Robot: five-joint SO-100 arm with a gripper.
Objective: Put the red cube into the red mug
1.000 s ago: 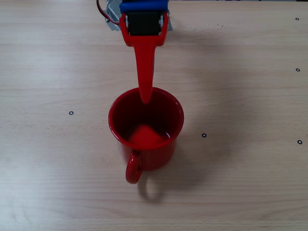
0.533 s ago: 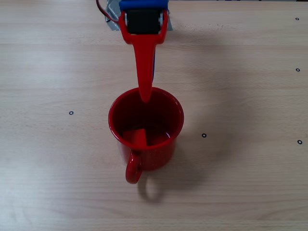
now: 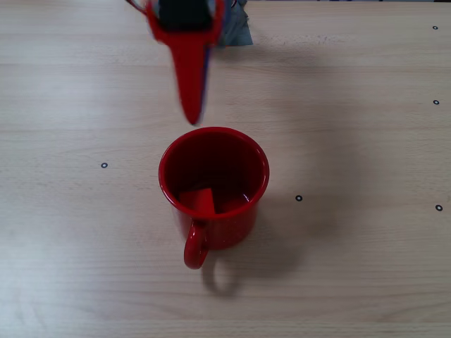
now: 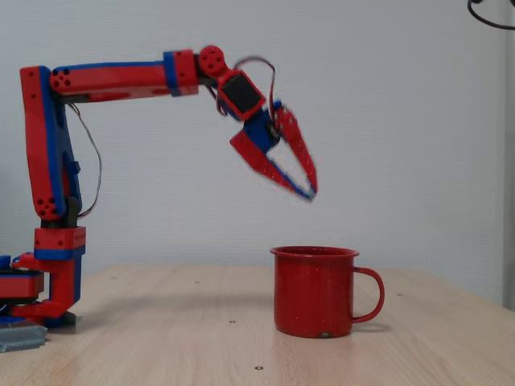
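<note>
The red mug stands upright mid-table, its handle toward the bottom of that fixed view. Inside it, on the floor near the handle side, lies the red cube. The gripper hangs above the table just beyond the mug's far rim, its long red finger pointing down at the mug. From the side, the gripper is well above the mug and over its mouth. Its fingertips meet and hold nothing. The mug's wall hides the cube in the side view.
The arm's base stands at the table's left end, with a grey plate beneath it. Small black dots mark the wooden tabletop. A dark cable hangs at the upper right.
The gripper has risen from above the mug's mouth and drawn back toward the base, shifting left in the overhead view. The cube has dropped and now lies still in the mug.
</note>
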